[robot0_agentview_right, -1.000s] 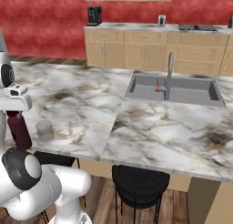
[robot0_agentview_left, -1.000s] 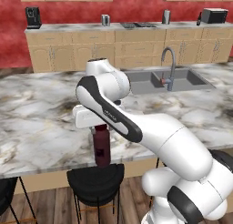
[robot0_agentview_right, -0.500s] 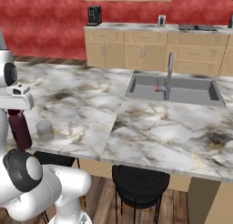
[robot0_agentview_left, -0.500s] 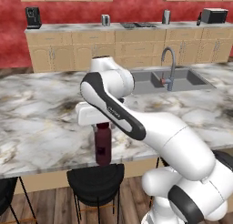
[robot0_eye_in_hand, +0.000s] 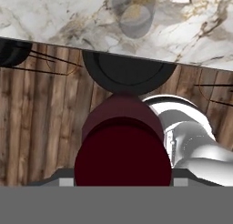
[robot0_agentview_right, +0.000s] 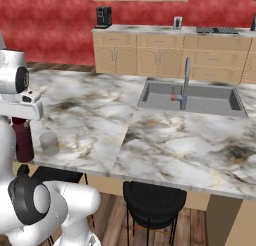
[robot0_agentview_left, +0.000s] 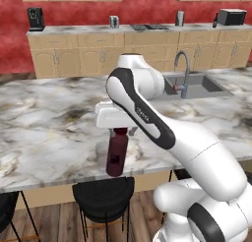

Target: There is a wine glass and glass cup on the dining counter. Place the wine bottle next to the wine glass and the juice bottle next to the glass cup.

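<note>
Juice bottle (robot0_agentview_left: 117, 155): tall, rigid, likely hefty and slick. Pincer (robot0_agentview_left: 119, 130) clamped on its cap end, just beside glass cup (robot0_agentview_right: 49, 143), over bench (robot0_agentview_left: 44, 118) edge.

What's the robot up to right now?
Gripper shut on juice bottle, upright. Bottle at dining counter front edge, glass cup beside it. Nothing blocking.

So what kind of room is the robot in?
A kitchen, it looks like. There's a sink with a curved faucet set in a marble counter, and wooden cabinets along the red back wall.
</note>
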